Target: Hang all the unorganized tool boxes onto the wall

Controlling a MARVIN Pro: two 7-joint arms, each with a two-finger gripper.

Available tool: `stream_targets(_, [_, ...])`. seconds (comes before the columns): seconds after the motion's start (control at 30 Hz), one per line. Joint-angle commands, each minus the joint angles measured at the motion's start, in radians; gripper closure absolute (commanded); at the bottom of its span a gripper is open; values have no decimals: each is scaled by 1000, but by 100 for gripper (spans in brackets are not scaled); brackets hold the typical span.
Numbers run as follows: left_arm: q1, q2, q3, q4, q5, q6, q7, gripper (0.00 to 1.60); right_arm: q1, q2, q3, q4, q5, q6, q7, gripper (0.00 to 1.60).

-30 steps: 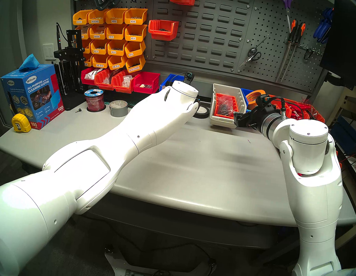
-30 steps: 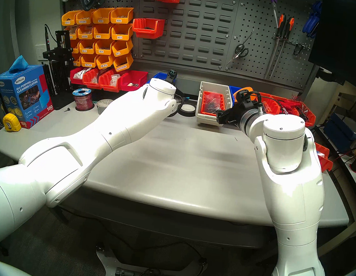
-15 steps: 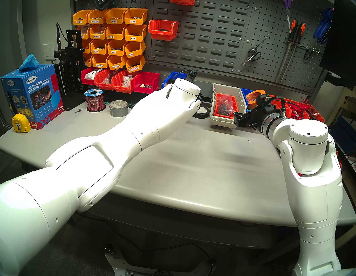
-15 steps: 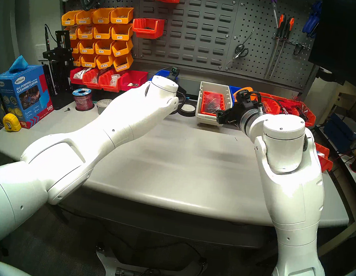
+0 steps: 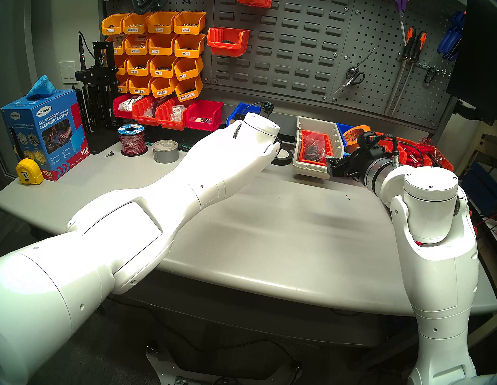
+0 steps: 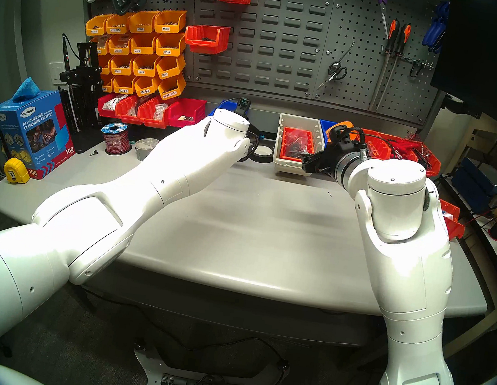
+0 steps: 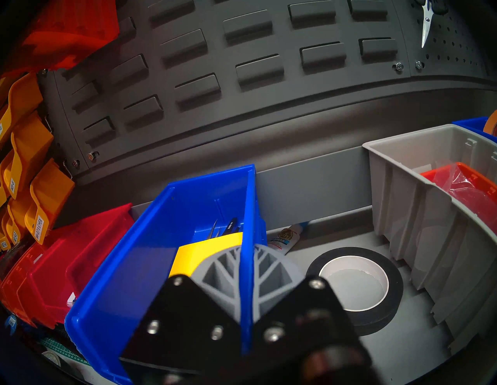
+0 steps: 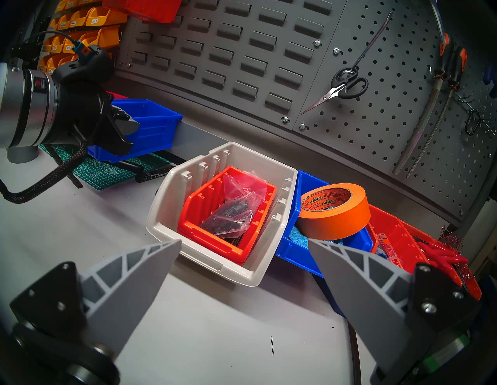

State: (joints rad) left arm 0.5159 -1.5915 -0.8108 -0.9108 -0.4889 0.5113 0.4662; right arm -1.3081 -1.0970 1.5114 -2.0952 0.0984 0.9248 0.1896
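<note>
My left gripper point(image 7: 247, 258) is shut on the right side wall of a bright blue tool box point(image 7: 166, 242), one finger inside and one outside. That box stands at the back of the table below the louvred wall point(image 5: 291, 36) and also shows in the right wrist view point(image 8: 153, 126). It holds a yellow block and small tools. My right gripper point(image 8: 244, 240) is open and empty, just in front of the beige tool box point(image 8: 215, 258), which holds an orange-red bin with a plastic bag. The second blue tool box point(image 8: 295, 247) stands right of the beige one, with an orange tape roll in it.
A black tape roll point(image 7: 355, 285) and a glue bottle point(image 7: 285, 236) lie between the held box and the beige one. Red bins point(image 5: 169, 112) stand left of it. Three orange-red bins point(image 5: 226, 41) hang on the wall's left side. Yellow-orange bins point(image 5: 162, 49) fill the left pegboard.
My left arm has shifted slightly to the right and forward with the blue tool box in its grip. My right arm has not moved.
</note>
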Motion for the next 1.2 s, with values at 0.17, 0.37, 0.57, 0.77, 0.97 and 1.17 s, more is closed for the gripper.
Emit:
stream_targets(0.17, [-72, -24, -3, 31, 19, -35, -9, 160, 12, -2, 2, -10, 2, -3, 1, 0])
stream_targets(0.37, [-78, -34, -5, 57, 21, -44, -19, 160, 12, -2, 2, -10, 2, -3, 1, 0])
stream_targets(0.57, [-72, -54, -7, 95, 18, -60, -26, 160, 12, -2, 2, -10, 3, -2, 2, 0])
stream_targets(0.77, [-49, -70, -30, 109, -1, -73, -24, 160, 13, -2, 2, -10, 3, -2, 2, 0])
stream_targets(0.97, [-16, -65, -44, 86, -13, -90, -34, 160, 13, -2, 2, -10, 3, -2, 2, 0])
stream_targets(1.17, [15, -55, -53, 41, -23, -97, -36, 20, 13, -2, 2, -10, 3, -2, 2, 0])
